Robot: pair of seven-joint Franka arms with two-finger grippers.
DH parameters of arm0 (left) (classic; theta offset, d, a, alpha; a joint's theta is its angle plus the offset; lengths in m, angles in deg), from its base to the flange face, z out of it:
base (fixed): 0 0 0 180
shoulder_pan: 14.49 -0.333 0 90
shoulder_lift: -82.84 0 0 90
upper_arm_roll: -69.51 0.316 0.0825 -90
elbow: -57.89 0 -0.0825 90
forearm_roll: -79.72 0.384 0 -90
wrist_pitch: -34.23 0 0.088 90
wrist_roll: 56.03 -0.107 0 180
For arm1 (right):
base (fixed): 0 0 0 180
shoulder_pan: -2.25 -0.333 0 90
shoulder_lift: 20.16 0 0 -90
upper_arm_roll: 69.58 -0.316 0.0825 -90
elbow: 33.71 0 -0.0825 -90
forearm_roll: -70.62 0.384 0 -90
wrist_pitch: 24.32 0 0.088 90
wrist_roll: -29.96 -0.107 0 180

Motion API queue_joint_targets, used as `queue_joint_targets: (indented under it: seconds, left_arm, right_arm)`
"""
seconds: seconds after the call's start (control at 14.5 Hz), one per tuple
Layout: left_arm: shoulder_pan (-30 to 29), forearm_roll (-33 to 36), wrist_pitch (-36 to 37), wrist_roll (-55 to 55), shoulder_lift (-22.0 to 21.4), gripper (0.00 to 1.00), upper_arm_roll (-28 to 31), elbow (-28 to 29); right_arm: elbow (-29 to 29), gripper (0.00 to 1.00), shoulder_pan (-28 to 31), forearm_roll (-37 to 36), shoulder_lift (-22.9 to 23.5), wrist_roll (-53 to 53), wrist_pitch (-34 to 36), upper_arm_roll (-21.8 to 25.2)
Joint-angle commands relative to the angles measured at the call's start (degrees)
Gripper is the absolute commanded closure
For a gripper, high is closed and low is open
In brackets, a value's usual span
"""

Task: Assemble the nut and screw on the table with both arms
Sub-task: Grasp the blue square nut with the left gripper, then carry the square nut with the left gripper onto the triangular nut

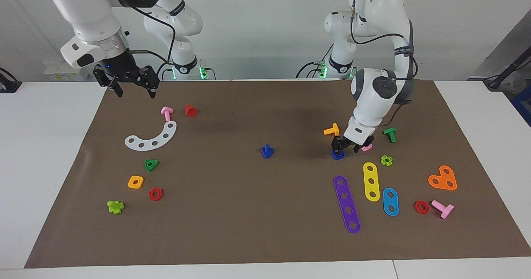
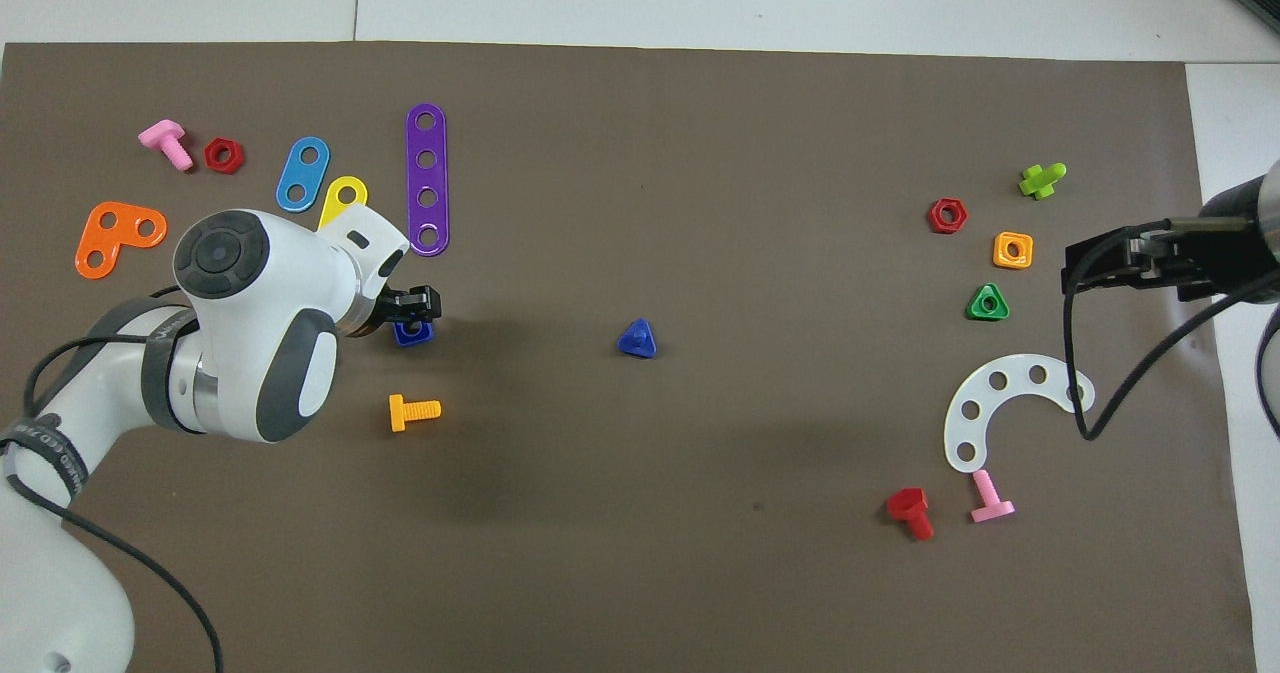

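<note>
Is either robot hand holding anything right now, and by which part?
Right hand: nothing. Left hand is down at the blue nut on the mat; whether it grips it cannot be told.

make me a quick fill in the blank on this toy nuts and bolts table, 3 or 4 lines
1. The left hand is down at the blue ____ nut.
2. The blue screw stands on its triangular head near the ____ of the brown mat.
3. The right hand waits in the air, holding ____.
4. The bolt lying beside the blue nut, nearer to the robots, is ____.

Missing words: square; middle; nothing; orange
</note>
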Motion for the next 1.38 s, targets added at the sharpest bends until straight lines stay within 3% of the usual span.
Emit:
queue_joint_targets:
  seconds: [0.0,0.48,0.69,0.96,1.31]
  left_arm:
    - [1.1,-0.4,-1.4,0.6,0.6,0.29,0.8,0.8]
    - [1.7,-0.3,-3.5,3.6,1.2,0.38,0.9,1.8]
    - [1.8,-0.3,-3.5,3.7,1.2,0.56,0.9,2.4]
    - [1.7,-0.3,-3.1,3.9,1.2,1.0,1.0,1.6]
    - [5.8,-0.3,0.5,13.2,3.7,1.0,1.0,-6.9]
  right_arm:
    - [-1.5,0.0,0.7,1.1,-1.3,1.6,-0.3,-0.3]
    - [-1.5,0.0,0.7,1.1,-1.3,1.6,-0.3,-0.3]
    - [-1.5,0.0,0.7,1.1,-1.3,1.6,-0.3,-0.3]
    - [-1.5,0.0,0.7,1.1,-1.3,1.6,-0.3,-0.3]
    - [-1.5,0.0,0.7,1.2,-1.3,1.6,-0.3,-0.3]
